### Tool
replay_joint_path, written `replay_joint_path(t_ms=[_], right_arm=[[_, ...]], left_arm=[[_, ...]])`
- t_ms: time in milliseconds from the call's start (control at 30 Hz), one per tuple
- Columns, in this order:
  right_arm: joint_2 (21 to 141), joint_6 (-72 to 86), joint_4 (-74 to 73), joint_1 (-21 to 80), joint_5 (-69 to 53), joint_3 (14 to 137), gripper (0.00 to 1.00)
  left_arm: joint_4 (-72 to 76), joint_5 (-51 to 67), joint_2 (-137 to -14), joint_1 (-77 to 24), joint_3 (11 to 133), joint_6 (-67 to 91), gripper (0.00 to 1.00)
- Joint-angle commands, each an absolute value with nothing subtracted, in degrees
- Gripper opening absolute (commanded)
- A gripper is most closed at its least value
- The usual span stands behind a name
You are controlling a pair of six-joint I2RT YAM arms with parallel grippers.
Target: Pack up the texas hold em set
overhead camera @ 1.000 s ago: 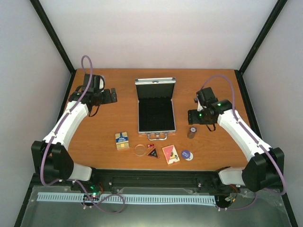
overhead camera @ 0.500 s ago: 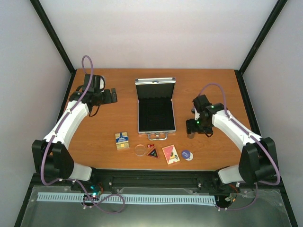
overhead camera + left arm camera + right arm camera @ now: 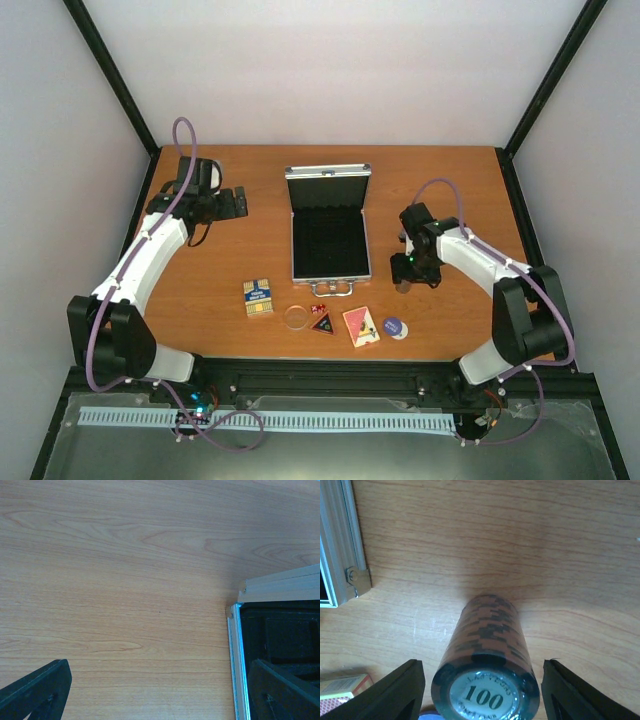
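Note:
The silver case [image 3: 328,240] lies open mid-table, black lining up, lid [image 3: 328,172] standing at the far side. A brown chip stack [image 3: 403,283] stands upright to its right. My right gripper [image 3: 407,270] is right above it. In the right wrist view the stack [image 3: 487,650], top chip marked 100, stands between the open fingers [image 3: 400,695], a gap on each side. In front of the case lie a blue-yellow deck [image 3: 258,297], clear disc [image 3: 296,317], red dice [image 3: 317,309], black triangle [image 3: 322,324], pink deck [image 3: 361,326] and blue disc [image 3: 394,327]. My left gripper [image 3: 235,203] is open and empty.
The left wrist view shows bare wood and the case's corner [image 3: 239,630] by the right finger. The right wrist view shows the case's front corner [image 3: 342,555] at upper left and the pink deck's edge [image 3: 340,687] at lower left. Black frame posts bound the table.
My right arm has swung in toward the case and come down over the chip stack, which now hides under the gripper in the top view. The left arm has not moved.

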State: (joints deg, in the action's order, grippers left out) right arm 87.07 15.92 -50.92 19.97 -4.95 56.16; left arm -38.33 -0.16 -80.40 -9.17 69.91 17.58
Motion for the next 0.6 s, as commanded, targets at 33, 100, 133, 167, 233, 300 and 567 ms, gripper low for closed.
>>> replay_joint_path(t_ms=[33,100,133,167,233,300,567], right_arm=[[88.39,16.09,-49.83,20.39,-3.75,56.83,0.63],[88.55,16.0,-49.76,20.39,-3.4,56.62,0.61],[88.59,15.91,-49.58,20.39,-3.19,56.56,0.6],[88.71,15.86,-49.46,20.39,-3.08,56.61,0.6],[89.2,15.82,-49.15,20.35,-2.92,56.76,0.6],[89.99,15.73,-49.04,20.39,-2.9,57.11,0.58],[91.61,15.08,-48.12,20.39,-3.4,56.61,0.53]], left_arm=[[-39.0,-0.11,-79.22,-9.51,70.41,17.67,1.0],[-39.03,-0.48,-79.23,-9.49,70.24,17.6,1.0],[-39.09,-0.57,-79.24,-9.54,70.15,17.65,1.0],[-39.08,-0.58,-79.27,-9.54,70.09,17.62,1.0],[-39.08,-0.49,-79.35,-9.52,70.12,17.7,1.0],[-39.1,-0.45,-79.38,-9.54,70.2,17.92,1.0],[-39.57,-1.31,-79.02,-9.54,69.76,17.77,1.0]])
